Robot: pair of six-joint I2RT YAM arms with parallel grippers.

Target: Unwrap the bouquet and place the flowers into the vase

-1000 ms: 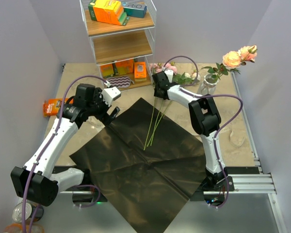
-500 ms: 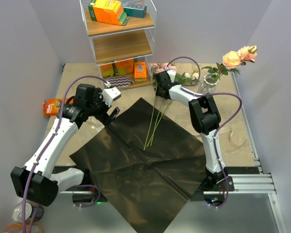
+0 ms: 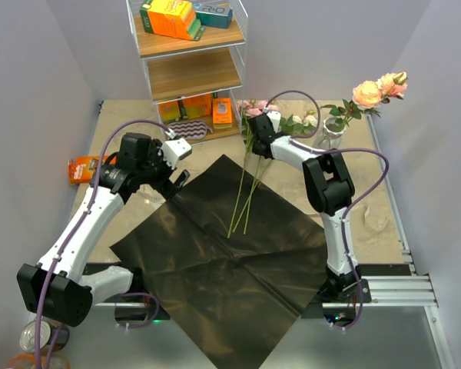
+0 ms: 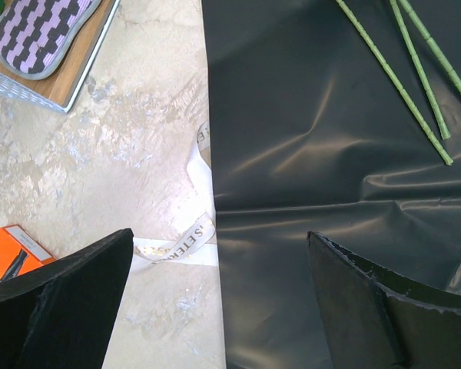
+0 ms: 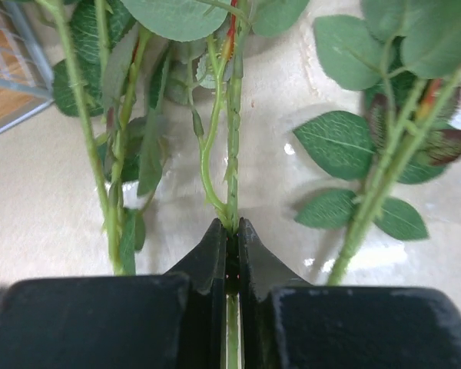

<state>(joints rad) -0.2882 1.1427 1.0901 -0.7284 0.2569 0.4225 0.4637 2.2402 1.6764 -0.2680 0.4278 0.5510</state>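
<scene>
Flowers (image 3: 244, 188): unwrapped, laid with stems across the far corner of the black paper (image 3: 215, 254), heads beside the shelf (image 3: 188, 77).
Stem (image 5: 232, 154): pinched between the closed jaws of the right gripper (image 5: 232, 231).
Change: those jaws were half open a second ago; a grasp is judged made, and the lift is next.
Vase (image 3: 332, 132): to the right, near, with peach roses (image 3: 376, 88) already in it.
Left gripper (image 4: 219, 250): spread wide over the ribbon (image 4: 192, 231), nothing held.

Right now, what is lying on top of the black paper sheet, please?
The lower ends of three green flower stems rest on the black paper. A pale ribbon lies beside its edge. Whatever is beneath the sheet is covered.
</scene>
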